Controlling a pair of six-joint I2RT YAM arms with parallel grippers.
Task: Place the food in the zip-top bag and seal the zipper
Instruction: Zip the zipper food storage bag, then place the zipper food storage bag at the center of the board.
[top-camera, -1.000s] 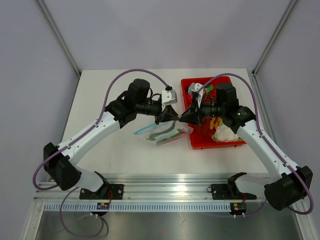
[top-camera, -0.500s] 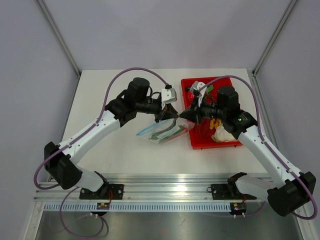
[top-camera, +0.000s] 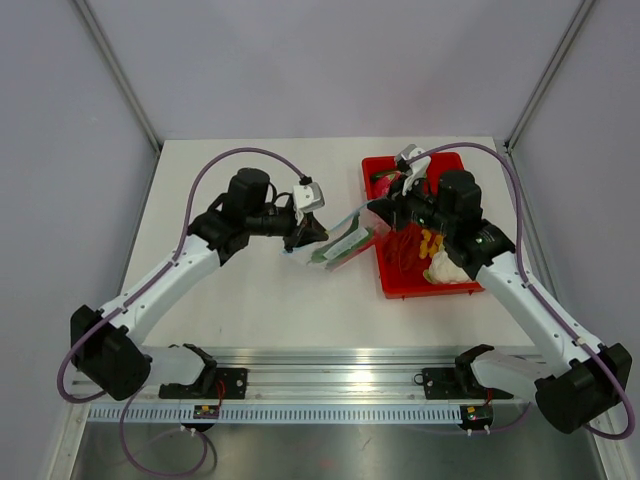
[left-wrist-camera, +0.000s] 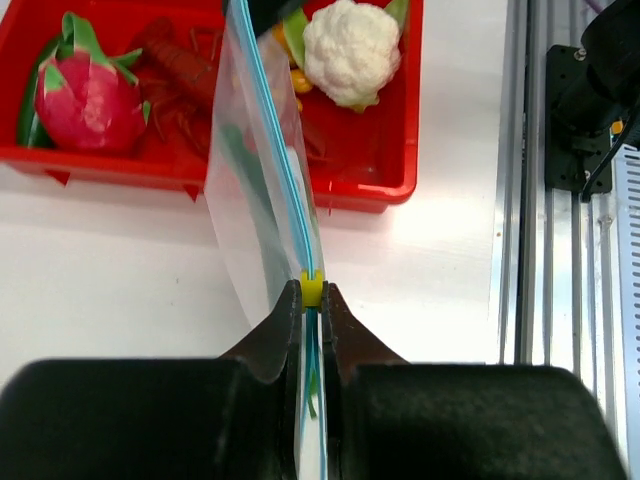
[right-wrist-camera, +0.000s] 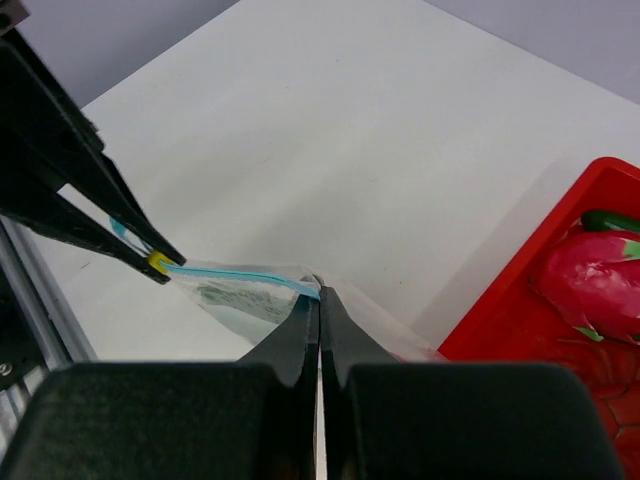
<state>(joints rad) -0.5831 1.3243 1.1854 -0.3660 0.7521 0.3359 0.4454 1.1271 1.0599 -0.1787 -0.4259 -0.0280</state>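
We found the left gripper (left-wrist-camera: 311, 300) and the right gripper (right-wrist-camera: 319, 297) each clamped on the zipper (left-wrist-camera: 283, 175), the zip-top bag (left-wrist-camera: 240, 230) stretched between them.

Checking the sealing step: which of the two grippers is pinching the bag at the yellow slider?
The left gripper, shut on the zipper right at the yellow slider. The right gripper pinches the zipper's other end, with no slider there.

Clear, crinkly zip-top bag (left-wrist-camera: 245, 220) with a thin light-blue zipper (left-wrist-camera: 279, 150) and a small yellow slider (left-wrist-camera: 311, 288). Green food (top-camera: 343, 247) shows through the plastic. The tray (left-wrist-camera: 360, 188) is bright red, the dragon fruit (left-wrist-camera: 85, 95) pink with green-tipped scales, the cauliflower (left-wrist-camera: 350, 50) creamy white, and the tabletop (left-wrist-camera: 120, 260) plain white.
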